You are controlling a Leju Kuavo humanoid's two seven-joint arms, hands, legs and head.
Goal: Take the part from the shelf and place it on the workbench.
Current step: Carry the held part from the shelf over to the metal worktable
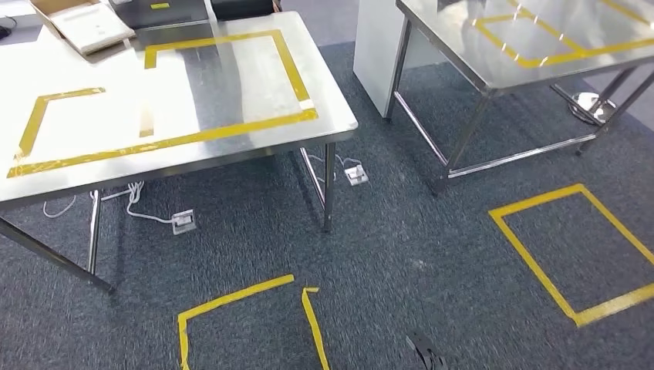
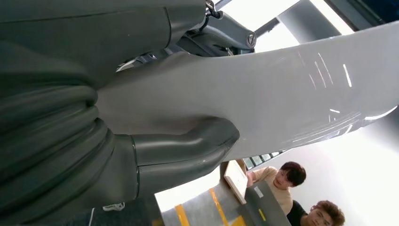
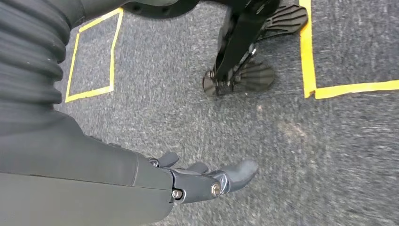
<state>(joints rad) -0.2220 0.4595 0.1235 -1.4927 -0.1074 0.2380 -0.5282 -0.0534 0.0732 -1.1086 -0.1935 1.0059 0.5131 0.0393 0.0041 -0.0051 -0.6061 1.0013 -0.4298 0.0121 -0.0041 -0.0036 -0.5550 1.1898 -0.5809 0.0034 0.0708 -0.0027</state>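
Left robot hand (image 2: 155, 141) grips a pale grey part (image 2: 282, 99) in the left wrist view, thumb pressed against its smooth surface; beyond it two people sit by a cardboard box (image 2: 236, 180). Right robot hand (image 3: 207, 179) hangs released over grey carpet (image 3: 282, 141) in the right wrist view, fingers apart and holding nothing, near yellow tape (image 3: 308, 52). Head view: a steel worktop (image 1: 231, 85) marked with yellow tape, a second worktop (image 1: 463, 46) beside it, cables (image 1: 131, 202) underneath.
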